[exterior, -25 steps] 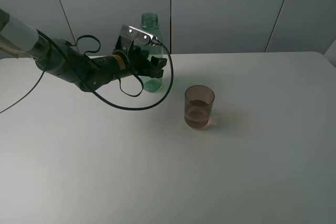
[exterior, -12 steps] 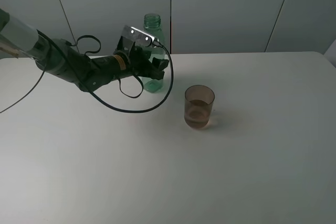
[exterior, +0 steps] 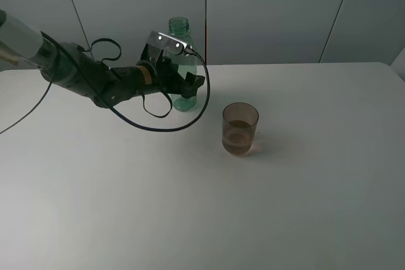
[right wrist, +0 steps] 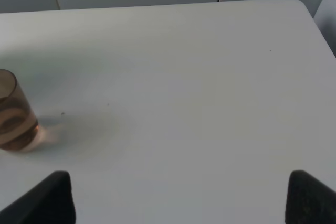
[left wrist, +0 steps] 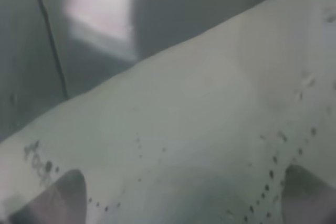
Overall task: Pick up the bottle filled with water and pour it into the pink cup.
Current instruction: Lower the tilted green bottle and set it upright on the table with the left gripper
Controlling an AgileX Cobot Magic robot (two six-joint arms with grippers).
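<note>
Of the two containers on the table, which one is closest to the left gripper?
The bottle: the left gripper is right at it, while the pink cup stands apart, nearer the table's middle.

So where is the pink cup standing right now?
In the exterior high view the pink cup stands upright near the table's middle, right of and nearer the camera than the bottle.

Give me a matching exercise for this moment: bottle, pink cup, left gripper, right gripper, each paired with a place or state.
Things:
1. bottle
2. pink cup
3. left gripper
4. right gripper

States:
A. upright mid-table, liquid at the bottom
B. jaws wide apart over bare table, nothing between them
C. upright near the table's far edge
D. around the bottle's body

Pairs: 1-C, 2-A, 3-D, 4-B
</note>
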